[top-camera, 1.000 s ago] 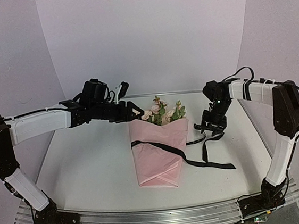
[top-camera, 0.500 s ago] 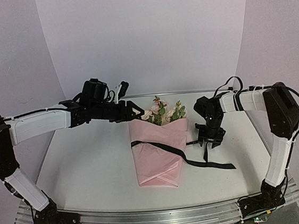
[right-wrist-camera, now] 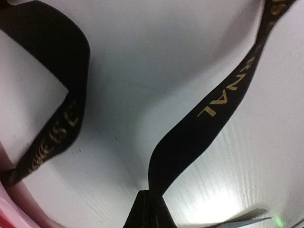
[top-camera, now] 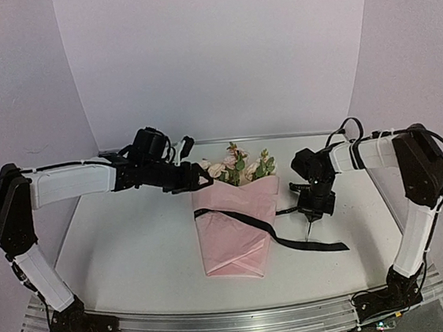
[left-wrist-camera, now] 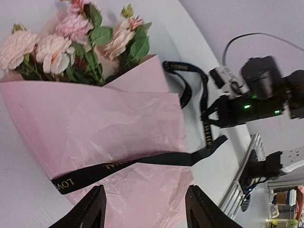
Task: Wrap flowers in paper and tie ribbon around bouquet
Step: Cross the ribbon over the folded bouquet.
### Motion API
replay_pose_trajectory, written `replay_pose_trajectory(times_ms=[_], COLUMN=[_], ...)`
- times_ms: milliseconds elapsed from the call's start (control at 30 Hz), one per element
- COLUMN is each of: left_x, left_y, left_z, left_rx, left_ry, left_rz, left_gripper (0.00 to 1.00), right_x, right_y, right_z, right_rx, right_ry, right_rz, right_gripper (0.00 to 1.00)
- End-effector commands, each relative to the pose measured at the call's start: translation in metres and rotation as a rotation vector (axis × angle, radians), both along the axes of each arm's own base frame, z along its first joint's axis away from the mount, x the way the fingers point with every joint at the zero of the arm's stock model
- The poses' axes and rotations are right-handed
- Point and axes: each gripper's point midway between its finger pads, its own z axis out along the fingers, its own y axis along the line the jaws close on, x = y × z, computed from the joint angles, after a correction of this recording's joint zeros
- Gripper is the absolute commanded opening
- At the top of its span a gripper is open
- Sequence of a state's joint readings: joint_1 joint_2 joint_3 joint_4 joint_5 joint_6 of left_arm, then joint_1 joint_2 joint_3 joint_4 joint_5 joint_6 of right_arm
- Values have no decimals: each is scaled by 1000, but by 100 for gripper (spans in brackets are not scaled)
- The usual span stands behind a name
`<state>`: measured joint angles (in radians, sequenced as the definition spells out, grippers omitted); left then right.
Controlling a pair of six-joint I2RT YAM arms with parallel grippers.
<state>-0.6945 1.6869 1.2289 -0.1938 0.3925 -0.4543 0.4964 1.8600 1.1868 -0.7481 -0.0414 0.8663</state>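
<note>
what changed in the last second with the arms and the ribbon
The right gripper swung in toward the bouquet, dropped toward the table and shut on the ribbon beside the wrap. The left gripper, open, eased slightly nearer the flowers. The bouquet and the ribbon band across it stayed put.

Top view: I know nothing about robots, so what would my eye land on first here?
A pink paper cone lying in the middle grabs attention first, with pale flowers poking out of its far end and a black ribbon draped across it. To its right, the right gripper is pinched shut on that ribbon, while the left gripper hangs open beside the blooms.
</note>
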Motion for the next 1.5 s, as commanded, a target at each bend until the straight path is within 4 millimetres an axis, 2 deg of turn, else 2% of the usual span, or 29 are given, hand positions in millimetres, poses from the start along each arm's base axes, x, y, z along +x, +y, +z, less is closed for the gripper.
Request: replay_pose_trajectory(times_ms=[0, 100, 300, 467, 567, 667, 867, 1033, 1200, 1367, 1467], left_x=[6, 12, 17, 18, 22, 22, 7, 11, 18, 19, 19], left_y=[9, 10, 14, 21, 21, 14, -10, -13, -13, -14, -15], left_z=[-43, -62, -75, -89, -97, -104, -105, -119, -123, -116, -110], left_rx=[142, 209, 313, 422, 497, 529, 493, 533, 563, 544, 526], left_ry=[37, 47, 23, -45, -90, -112, -133, -152, -180, -203, -216], left_rz=[-2, -7, -55, -139, -183, -236, -338, -336, -310, -302, -293], left_gripper=[58, 58, 62, 63, 62, 62, 62, 59, 44, 17, 5], right_x=[-1, -8, -14, -3, 4, 9, 15, 18, 23, 23, 19], right_y=[13, 41, 118, 178, 201, 214, 234, 243, 247, 257, 259], right_z=[67, 92, 112, 107, 102, 95, 82, 75, 69, 70, 64], right_rx=[100, 185, 361, 494, 517, 535, 596, 613, 620, 637, 633], right_ry=[-165, -219, -261, -248, -238, -233, -227, -253, -309, -347, -351], right_rz=[-27, -16, 3, -8, -13, -25, -11, 44, 80, 181, 221], right_gripper=[0, 0, 0, 0, 0, 0, 0, 0, 0, 9, 12])
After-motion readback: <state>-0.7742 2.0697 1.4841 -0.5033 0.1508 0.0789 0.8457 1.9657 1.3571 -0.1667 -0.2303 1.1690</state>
